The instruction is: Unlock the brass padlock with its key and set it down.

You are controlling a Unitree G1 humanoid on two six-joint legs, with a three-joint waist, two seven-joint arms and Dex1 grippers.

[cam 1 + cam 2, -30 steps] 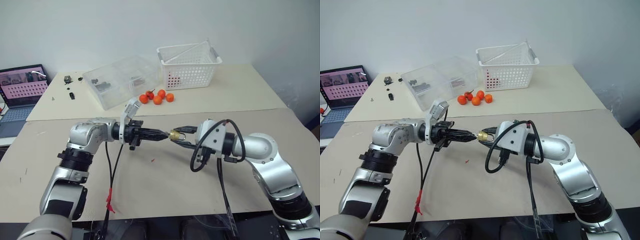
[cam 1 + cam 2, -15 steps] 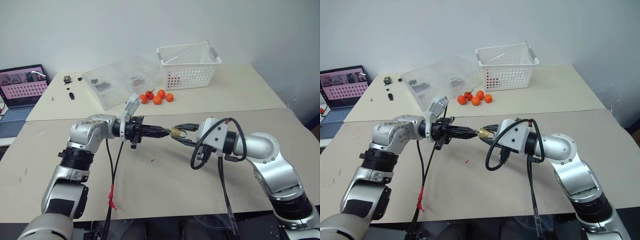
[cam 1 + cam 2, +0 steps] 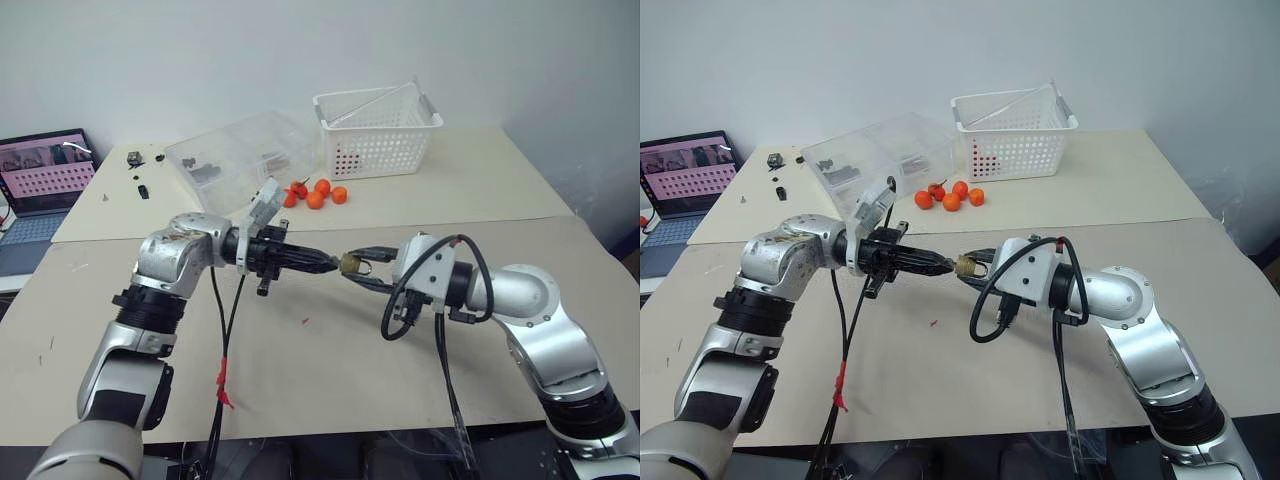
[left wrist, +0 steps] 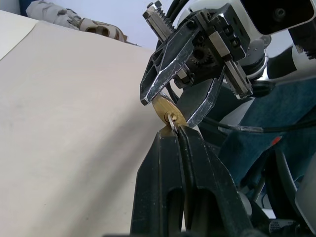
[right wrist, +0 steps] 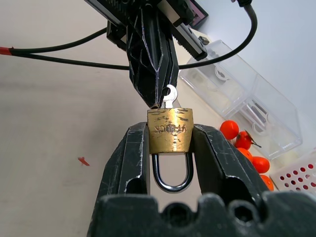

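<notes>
a laptop (image 3: 45, 175) sits open at the far left edge. the left end effector (image 3: 328, 266) is pinched tight on the key (image 5: 169, 97), its black fingers (image 4: 170, 163) pressed together around the key's silvery head. the key's tip sits in the bottom face of the brass padlock (image 5: 170, 131), held in the air above the table (image 3: 330, 350). the right end effector (image 5: 170, 143) clamps the padlock body between its two fingers, shackle pointing back toward the wrist and still seated. behind them lie a clear plastic box (image 3: 240, 160), several tomatoes (image 3: 318, 193) and a white basket (image 3: 378, 130).
</notes>
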